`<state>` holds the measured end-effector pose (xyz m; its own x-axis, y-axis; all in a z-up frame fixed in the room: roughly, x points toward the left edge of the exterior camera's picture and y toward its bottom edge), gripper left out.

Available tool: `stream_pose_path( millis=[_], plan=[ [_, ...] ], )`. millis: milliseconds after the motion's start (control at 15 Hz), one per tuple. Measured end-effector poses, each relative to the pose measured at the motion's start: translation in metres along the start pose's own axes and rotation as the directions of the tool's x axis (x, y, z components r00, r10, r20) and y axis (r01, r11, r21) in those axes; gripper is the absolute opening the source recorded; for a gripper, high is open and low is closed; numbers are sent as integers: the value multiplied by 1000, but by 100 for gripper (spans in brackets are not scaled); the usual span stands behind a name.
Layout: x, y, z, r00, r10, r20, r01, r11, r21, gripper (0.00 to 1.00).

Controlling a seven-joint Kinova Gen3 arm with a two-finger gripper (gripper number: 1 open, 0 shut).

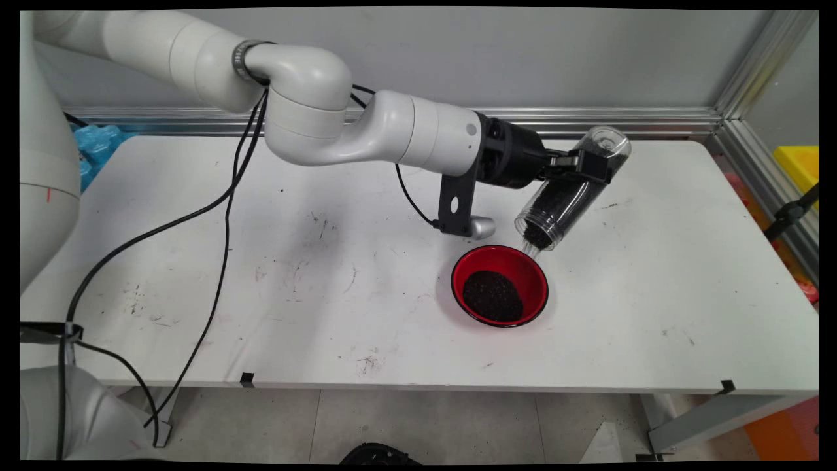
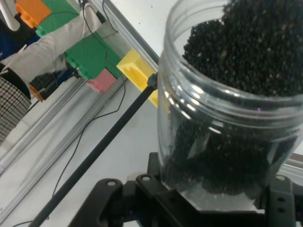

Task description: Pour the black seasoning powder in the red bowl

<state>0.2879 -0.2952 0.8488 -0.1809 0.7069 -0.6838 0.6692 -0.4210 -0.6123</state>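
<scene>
Clear plastic: one jar [image 1: 570, 190] is hanging in the air, tilted mouth-down toward the lower left, part full of small black grains [image 1: 557, 199].
Jar count: one, and it is sitting crosswise between the jaws.
Gripper: one black gripper [image 1: 592, 163] is reaching in from the left; its jaws are clamping the jar near its closed upper end.
Hand view: the jar [image 2: 227, 118] is filling the right side, its open threaded mouth pointing up the picture, the grains [image 2: 241, 52] showing dark inside.
Bowl count: one red bowl [image 1: 500, 286] is sitting on the white bench [image 1: 261, 275], just below the jar's mouth.
Bowl contents: one dark heap of grains [image 1: 492, 296] is lying in it.
</scene>
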Motion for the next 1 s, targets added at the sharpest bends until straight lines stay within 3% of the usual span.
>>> stream_pose_path(
  millis=[600, 1000],
  plan=[
    [-6, -4, -5, 996, -86, 1, 86, 995, -45, 0],
    [-12, 3, -11, 973, -232, 4, 231, 967, -103, 0]
  ],
)
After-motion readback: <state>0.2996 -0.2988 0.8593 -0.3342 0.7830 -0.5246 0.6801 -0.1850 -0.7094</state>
